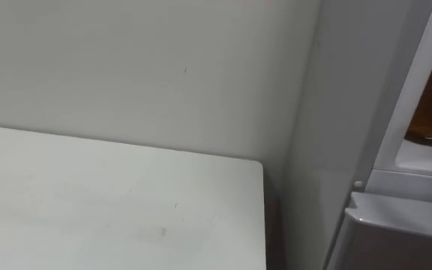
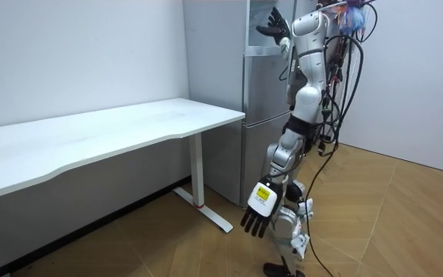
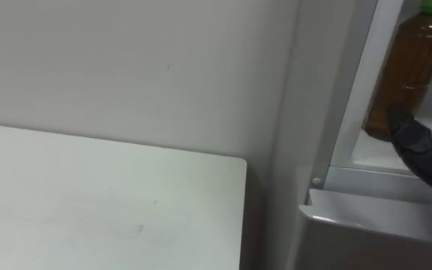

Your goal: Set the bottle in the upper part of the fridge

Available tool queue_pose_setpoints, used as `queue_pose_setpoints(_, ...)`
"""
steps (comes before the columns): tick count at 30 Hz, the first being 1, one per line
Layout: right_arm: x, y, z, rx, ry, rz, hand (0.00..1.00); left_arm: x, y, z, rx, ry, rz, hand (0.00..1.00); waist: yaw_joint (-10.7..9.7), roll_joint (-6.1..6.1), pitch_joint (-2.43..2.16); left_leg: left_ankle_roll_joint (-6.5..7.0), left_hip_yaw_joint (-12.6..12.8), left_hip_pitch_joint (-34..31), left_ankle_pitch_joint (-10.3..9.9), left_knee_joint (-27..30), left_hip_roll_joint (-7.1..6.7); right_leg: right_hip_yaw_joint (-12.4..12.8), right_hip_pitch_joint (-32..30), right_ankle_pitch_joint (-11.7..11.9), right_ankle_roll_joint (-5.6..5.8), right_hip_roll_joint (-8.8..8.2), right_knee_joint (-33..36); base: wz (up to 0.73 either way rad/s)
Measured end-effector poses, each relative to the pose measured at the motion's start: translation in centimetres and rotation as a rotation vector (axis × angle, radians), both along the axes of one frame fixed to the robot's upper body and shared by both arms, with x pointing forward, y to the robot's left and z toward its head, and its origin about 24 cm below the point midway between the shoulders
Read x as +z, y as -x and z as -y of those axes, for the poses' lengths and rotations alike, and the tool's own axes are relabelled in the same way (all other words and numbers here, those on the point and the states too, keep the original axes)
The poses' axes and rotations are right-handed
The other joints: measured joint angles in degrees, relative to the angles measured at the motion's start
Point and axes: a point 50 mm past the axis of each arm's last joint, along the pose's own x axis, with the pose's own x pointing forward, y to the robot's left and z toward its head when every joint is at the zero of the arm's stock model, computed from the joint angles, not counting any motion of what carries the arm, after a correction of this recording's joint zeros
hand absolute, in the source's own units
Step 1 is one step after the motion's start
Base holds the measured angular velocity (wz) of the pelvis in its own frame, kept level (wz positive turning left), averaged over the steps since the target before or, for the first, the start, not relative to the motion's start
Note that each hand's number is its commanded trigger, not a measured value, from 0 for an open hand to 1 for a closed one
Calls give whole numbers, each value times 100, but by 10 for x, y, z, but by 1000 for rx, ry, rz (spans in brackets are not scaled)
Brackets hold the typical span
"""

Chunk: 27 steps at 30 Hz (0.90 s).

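Note:
A brown bottle with a green cap stands upright on a white shelf inside the upper fridge; a sliver of the bottle also appears at the edge of the left eye view. My right hand reaches in from the right, its dark fingers straight, just in front of the bottle's lower part. Whether they touch it I cannot tell. In the room view that right hand is raised at the open upper compartment with fingers spread. My left hand hangs open beside my leg.
A white table stands to the left of the grey fridge, with a narrow gap between them. The shut lower fridge door sits below the shelf. A pale wall runs behind the table. I stand close to the fridge front.

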Motion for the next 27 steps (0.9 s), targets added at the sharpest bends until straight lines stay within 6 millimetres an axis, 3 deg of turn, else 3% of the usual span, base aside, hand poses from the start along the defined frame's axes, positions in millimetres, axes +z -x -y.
queue_pose_setpoints(5, -11, 6, -5, -43, 87, -49, 0, -2, -5, 1, -6, 5, 5, 0, 12, 73, -1, 0, 52, 4, 0, -9, -5, 45, -59, 0, 0, 1, 47, -9)
queue_pose_setpoints(9, -14, 9, -5, -53, 95, -51, 0, -2, -9, 1, -11, 7, 23, 0, 15, 71, 28, 0, 67, 24, 0, -8, -5, 58, -63, -1, 1, 0, 73, -2)
queue_pose_setpoints(14, -29, 16, -3, -86, 44, -77, 0, -2, -10, 4, -33, 16, 27, 0, 11, 52, 35, 3, 66, -1, -2, 2, -14, 57, -78, -1, 1, -3, 16, 0)
queue_pose_setpoints(22, -57, 21, -1, -137, -20, -175, 0, -4, -1, 5, -38, 2, -9, 0, -102, 169, 25, 2, 87, 0, -1, -6, -12, 75, -72, -2, 2, 13, -10, 0)
queue_pose_setpoints(27, -66, 20, 0, -132, -52, -174, 0, -5, -3, 6, -29, -4, -4, 0, -118, 219, 24, 2, 159, 57, -2, -44, -2, 141, -60, -2, 2, 28, -3, -4)
